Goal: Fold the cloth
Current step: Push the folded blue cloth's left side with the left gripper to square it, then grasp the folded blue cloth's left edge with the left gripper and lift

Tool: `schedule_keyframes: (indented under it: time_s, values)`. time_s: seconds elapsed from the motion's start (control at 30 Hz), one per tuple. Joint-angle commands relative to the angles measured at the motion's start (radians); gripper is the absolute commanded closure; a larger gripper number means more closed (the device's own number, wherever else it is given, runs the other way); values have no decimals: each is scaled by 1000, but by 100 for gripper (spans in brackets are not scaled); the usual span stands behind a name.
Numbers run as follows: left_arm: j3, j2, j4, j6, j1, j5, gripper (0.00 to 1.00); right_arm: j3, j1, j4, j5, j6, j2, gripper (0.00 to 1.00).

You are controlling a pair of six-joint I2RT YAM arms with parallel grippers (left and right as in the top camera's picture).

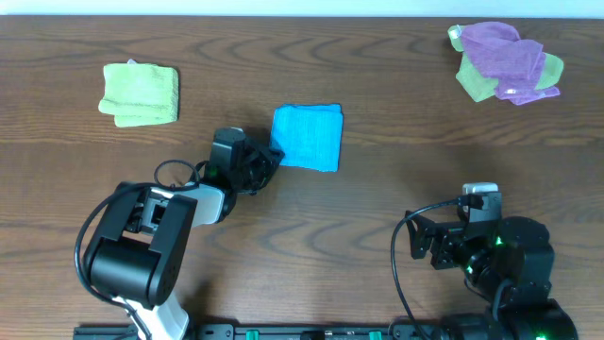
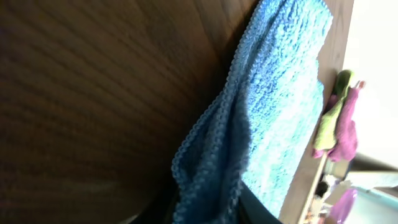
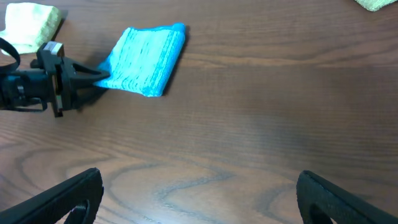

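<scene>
The left gripper [image 1: 272, 157] pinched one edge of the folded, fuzzy sky-blue cloth [image 1: 309, 137] on the brown wooden table [image 1: 377, 208]. The right gripper [image 3: 199, 180] sat well apart, fingers spread wide.

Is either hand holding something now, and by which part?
The left hand pinches the blue cloth at its left edge in the overhead view. The right hand is open and empty.

Four cloths on one desk [image 1: 377, 212]: one blue cloth [image 1: 307, 136], one purple cloth [image 1: 498, 49], and two green, a left green cloth [image 1: 139, 93] and a right green cloth [image 1: 475, 85]. Two tools: the left tool [image 1: 271, 159] and the right tool [image 3: 199, 179].
</scene>
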Motion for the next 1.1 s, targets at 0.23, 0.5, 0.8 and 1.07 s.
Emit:
schedule_keyframes:
  time_s: [0.23, 0.5, 0.8, 1.07]
  values:
    - [-51, 78, 13, 124, -5, -72, 90, -9, -10, -2, 2, 11, -4, 1]
    - [-30, 77, 148, 157, 7, 23, 94, -9, -10, -1, 2, 11, -4, 1]
    - [136, 77, 151, 178, 82, 280, 94, -9, -10, -2, 2, 11, -4, 1]
    - [306, 77, 0, 176, 120, 333, 94, -9, -10, -1, 2, 11, -4, 1]
